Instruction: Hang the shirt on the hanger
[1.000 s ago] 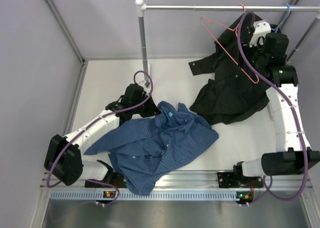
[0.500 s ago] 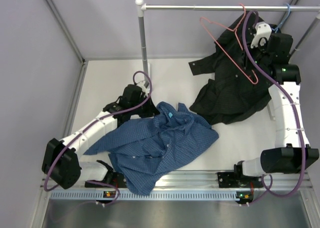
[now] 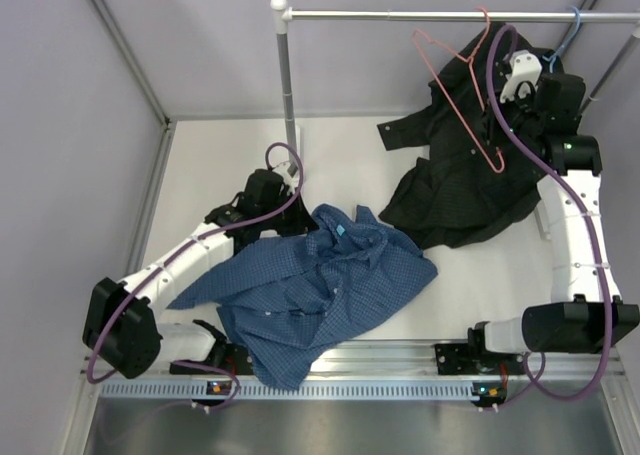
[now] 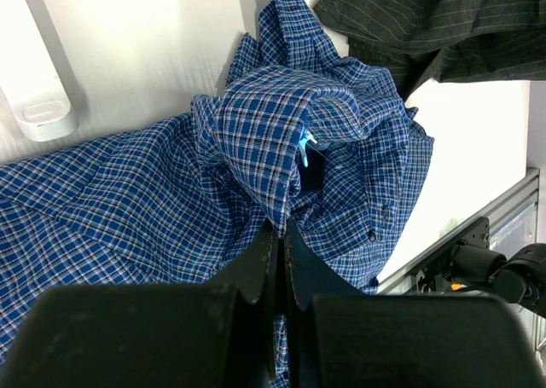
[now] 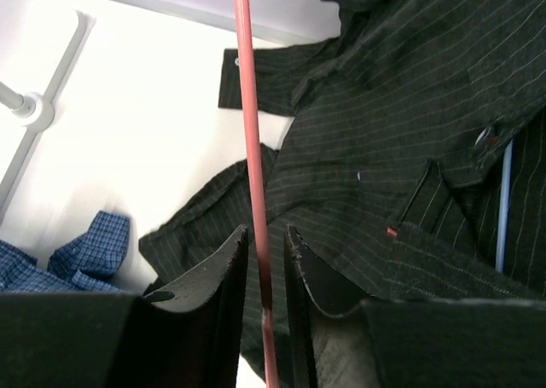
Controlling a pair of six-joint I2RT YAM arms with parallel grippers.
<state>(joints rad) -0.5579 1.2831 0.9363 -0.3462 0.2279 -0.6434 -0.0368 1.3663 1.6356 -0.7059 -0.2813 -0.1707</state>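
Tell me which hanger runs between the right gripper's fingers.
The thin pink-red wire hanger; its wire passes between the fingers of the right gripper. The light blue wire hanger sits apart, inside the black striped shirt.

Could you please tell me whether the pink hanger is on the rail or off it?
On the rail: the hanger hooks over it, with its wire between the fingers of the right gripper.

Bright even light, soft shadows, white tabletop (image 5: 128, 124) overexposed.

Shirt (image 3: 330, 285) blue fine check; hanger (image 5: 249, 107) pink-red; other shirt (image 5: 409, 132) black, pinstriped.
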